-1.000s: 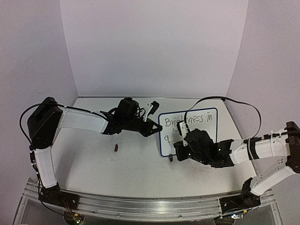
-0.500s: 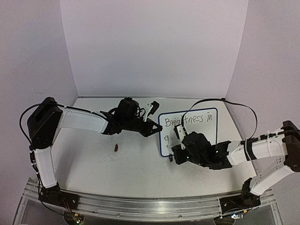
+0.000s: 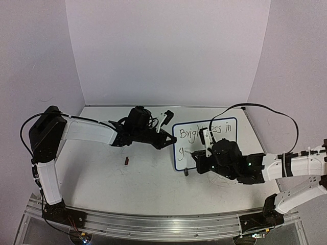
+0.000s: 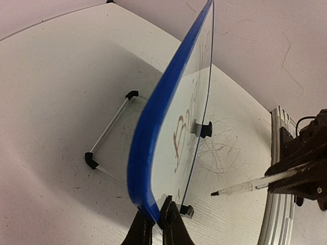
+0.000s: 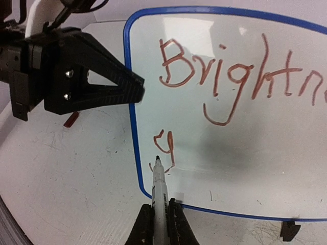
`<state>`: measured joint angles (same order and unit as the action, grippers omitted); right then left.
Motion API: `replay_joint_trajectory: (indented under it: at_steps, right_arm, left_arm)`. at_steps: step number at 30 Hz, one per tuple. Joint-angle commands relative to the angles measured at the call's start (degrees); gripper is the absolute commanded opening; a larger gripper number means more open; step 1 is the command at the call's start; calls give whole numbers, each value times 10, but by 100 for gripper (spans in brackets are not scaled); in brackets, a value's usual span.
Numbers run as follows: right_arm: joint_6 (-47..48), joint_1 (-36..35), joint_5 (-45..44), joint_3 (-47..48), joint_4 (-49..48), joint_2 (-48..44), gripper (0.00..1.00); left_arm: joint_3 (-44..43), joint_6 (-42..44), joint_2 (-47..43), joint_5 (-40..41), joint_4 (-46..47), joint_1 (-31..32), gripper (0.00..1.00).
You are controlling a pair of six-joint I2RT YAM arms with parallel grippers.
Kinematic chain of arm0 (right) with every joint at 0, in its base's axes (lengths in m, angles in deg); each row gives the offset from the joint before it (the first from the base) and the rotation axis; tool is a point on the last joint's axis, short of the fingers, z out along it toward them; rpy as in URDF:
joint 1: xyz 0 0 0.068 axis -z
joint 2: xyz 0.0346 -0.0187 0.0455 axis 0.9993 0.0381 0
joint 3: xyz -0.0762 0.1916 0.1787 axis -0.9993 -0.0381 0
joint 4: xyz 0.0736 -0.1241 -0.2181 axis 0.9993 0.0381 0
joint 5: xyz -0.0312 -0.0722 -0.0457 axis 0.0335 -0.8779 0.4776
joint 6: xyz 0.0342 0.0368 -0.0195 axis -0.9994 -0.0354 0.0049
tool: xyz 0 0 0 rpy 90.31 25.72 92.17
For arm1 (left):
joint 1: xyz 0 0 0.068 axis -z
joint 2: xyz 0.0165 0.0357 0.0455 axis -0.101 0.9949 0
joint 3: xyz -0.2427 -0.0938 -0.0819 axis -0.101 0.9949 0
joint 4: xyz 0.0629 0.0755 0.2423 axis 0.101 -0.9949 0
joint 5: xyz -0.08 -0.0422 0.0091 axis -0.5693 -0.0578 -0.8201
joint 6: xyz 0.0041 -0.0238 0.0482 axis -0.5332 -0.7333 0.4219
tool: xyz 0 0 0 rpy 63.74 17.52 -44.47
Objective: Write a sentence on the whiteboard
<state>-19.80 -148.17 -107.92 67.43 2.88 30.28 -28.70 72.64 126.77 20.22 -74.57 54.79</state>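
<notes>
The whiteboard (image 5: 255, 153) stands propped on the surface, the sentence (image 5: 230, 76) unfinished across its top. The left hand (image 4: 158, 220) pinches its left frame edge. The right hand (image 5: 159, 217) clamps a marker (image 5: 160, 186), tip near its lower-left corner. Light, stiff and slick-faced, it likely skids unless gripped by the frame.

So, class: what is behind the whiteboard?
Behind the whiteboard, the left wrist view shows a thin wire prop stand with black end caps resting on the table. Where it joins the board's back is hidden by the blue frame.
</notes>
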Motion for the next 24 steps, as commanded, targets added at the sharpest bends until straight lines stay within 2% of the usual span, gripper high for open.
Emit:
replay_joint_trajectory:
  at_steps: [1,24]
  right_arm:
    - [2,22,-27,11,0,-2,0]
    - [29,37,-11,42,-42,52,0]
  left_arm:
    - [19,42,1,71,-69,-6,0]
    - [12,41,4,66,-72,-5,0]
